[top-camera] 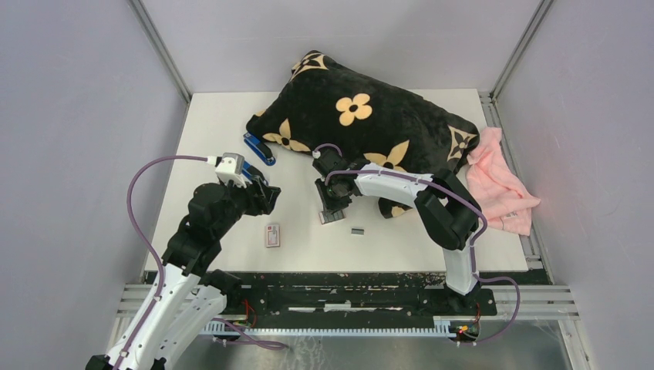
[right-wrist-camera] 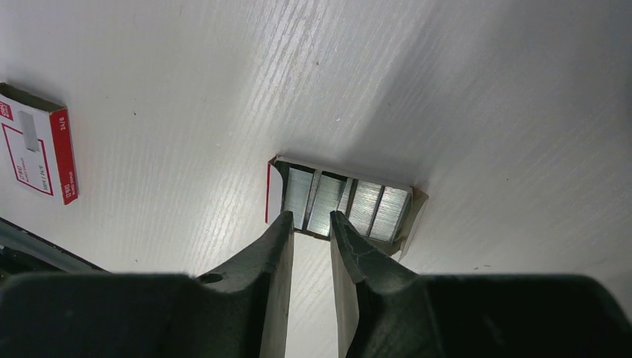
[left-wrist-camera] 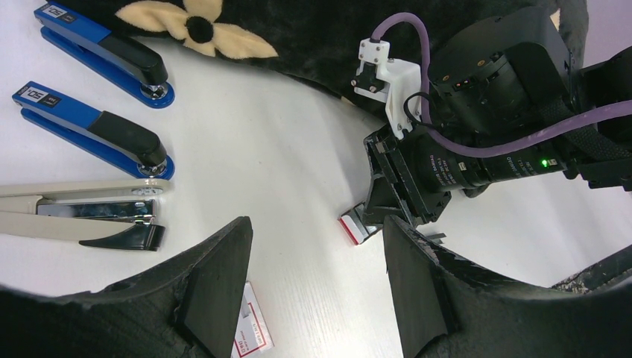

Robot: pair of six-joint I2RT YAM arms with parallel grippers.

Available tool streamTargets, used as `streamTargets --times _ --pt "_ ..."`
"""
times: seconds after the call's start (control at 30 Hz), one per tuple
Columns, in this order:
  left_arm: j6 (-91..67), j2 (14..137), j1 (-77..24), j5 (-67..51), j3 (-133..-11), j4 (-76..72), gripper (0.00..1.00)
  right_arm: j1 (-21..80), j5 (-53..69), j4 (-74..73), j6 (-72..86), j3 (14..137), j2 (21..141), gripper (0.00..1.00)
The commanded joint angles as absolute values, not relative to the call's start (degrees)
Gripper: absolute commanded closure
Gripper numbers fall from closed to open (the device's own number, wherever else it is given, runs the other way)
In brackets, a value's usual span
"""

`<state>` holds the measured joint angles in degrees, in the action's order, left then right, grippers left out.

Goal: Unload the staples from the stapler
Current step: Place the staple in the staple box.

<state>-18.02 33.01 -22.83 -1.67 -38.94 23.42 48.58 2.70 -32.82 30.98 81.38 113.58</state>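
right gripper (right-wrist-camera: pixel 311 224) fills the bottom of its wrist view, two matte black wedge-shaped fingers drawn in narrow with only a slim gap, tips down at the near edge of the open staple tray (right-wrist-camera: pixel 268 195). the staples (right-wrist-camera: pixel 373 209) lie in there as flat, ribbed silvery strips side by side, one of them straight between the tips; whether it is pinched or only straddled i cannot tell. the tray is thin card with a red side wall and frayed brown flaps, sitting on the white wood-grain table (top-camera: pixel 432 239). a closed staple box (right-wrist-camera: pixel 37 145), white with red print, lies apart to one side, and one loose strip (top-camera: pixel 357 230) rests bare on the table just beside the right arm. left gripper (left-wrist-camera: pixel 317 227) stands wide and holds nothing, hovering near the cream stapler (left-wrist-camera: pixel 74 201), which lies shut with the side of its shiny metal channel showing; two blue staplers (left-wrist-camera: pixel 97 134) sit shut beyond it, against the plush black flowered pillow (top-camera: pixel 362 116). my read is that the step in hand is handling strips at the tray. next move calls for a fine, square approach: the strips are thin, slick and brittle along the joins, so a light pinch, kept level.
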Motion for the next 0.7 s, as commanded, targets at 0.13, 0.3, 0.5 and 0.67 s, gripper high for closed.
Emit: streamTargets --times 0.13,0.3,0.5,0.67 --pt "-15.7 33.1 -22.3 -2.8 -38.8 20.0 0.28 48.4 1.9 -32.4 30.5 82.3 112.5 0.7" --pt "-15.7 33.1 -22.2 -2.8 -38.8 20.0 0.28 48.4 2.2 -32.3 30.6 82.3 113.1 0.7" --pt "-15.7 33.1 -22.2 -2.9 -38.8 20.0 0.28 48.3 2.3 -32.3 30.6 82.2 113.5 0.69" --pt "-15.7 33.1 -22.2 -2.9 -38.8 20.0 0.28 48.3 2.4 -32.2 30.7 82.1 113.8 0.69"
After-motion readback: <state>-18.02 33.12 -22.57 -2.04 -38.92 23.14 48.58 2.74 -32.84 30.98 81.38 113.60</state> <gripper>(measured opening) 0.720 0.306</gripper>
